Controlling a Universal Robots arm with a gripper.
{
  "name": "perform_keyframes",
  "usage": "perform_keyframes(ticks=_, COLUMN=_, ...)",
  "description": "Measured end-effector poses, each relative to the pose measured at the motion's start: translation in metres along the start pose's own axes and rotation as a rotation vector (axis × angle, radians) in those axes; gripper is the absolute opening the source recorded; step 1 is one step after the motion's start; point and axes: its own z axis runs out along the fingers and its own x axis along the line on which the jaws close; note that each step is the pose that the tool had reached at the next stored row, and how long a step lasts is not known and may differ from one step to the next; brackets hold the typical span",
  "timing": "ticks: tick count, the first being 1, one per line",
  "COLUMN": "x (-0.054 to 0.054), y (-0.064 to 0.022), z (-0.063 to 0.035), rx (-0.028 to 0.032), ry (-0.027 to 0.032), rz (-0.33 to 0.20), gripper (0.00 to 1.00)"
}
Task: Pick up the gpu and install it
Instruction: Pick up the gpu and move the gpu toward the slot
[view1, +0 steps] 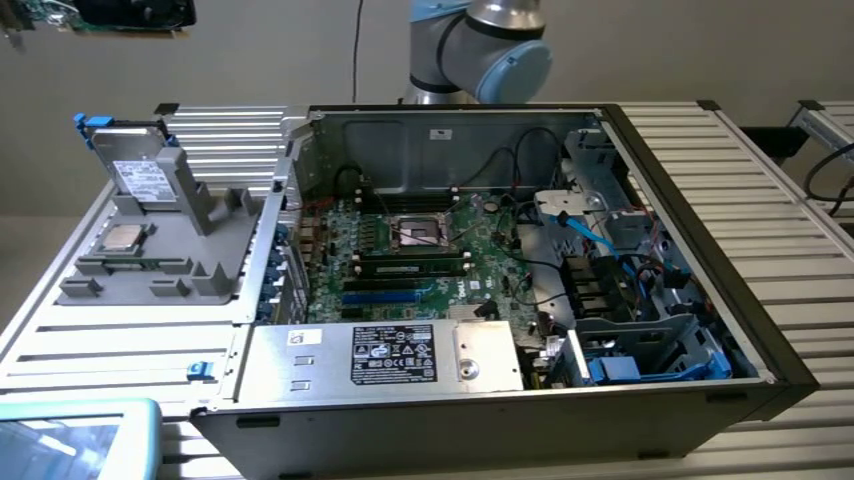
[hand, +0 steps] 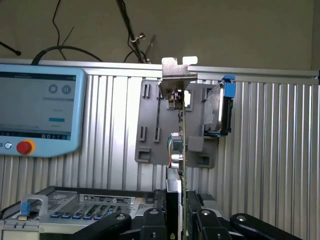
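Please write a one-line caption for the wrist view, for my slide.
Wrist view: the shut hand holds the gpu edge-on, silver bracket farthest from the camera, gray holder behind.

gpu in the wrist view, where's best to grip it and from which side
Probably clamp the gpu across its two flat faces, at the end away from the silver bracket, coming in edge-on, as the gripper holds it: the card is thin and flat, and this leaves the bracket free.
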Motion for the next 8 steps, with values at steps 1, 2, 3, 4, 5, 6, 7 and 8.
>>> perform_keyframes(ticks=1, x=0.000, y=-0.0046, z=-0.0002, rx=0.0005, ry=0.0001, rz=0.000, gripper=0.27)
perform_keyframes(ticks=2, x=0.000, y=-0.0091, z=-0.0005, rx=0.0009, ry=0.0001, rz=0.000, gripper=0.27)
perform_keyframes(ticks=3, x=0.000, y=-0.0138, z=-0.0007, rx=0.0014, ry=0.0002, rz=0.000, gripper=0.27)
perform_keyframes(ticks=4, x=0.000, y=-0.0183, z=-0.0009, rx=0.0018, ry=0.0001, rz=0.000, gripper=0.27)
perform_keyframes(ticks=5, x=0.001, y=-0.0228, z=-0.0011, rx=0.0022, ry=0.0002, rz=0.000, gripper=0.27)
perform_keyframes(ticks=6, x=0.001, y=-0.0270, z=-0.0013, rx=0.0024, ry=0.0002, rz=0.000, gripper=0.27)
perform_keyframes(ticks=7, x=0.001, y=-0.0320, z=-0.0016, rx=0.0026, ry=0.0002, rz=0.000, gripper=0.27)
perform_keyframes(ticks=8, x=0.001, y=-0.0365, z=-0.0017, rx=0.0027, ry=0.0001, rz=0.000, gripper=0.27)
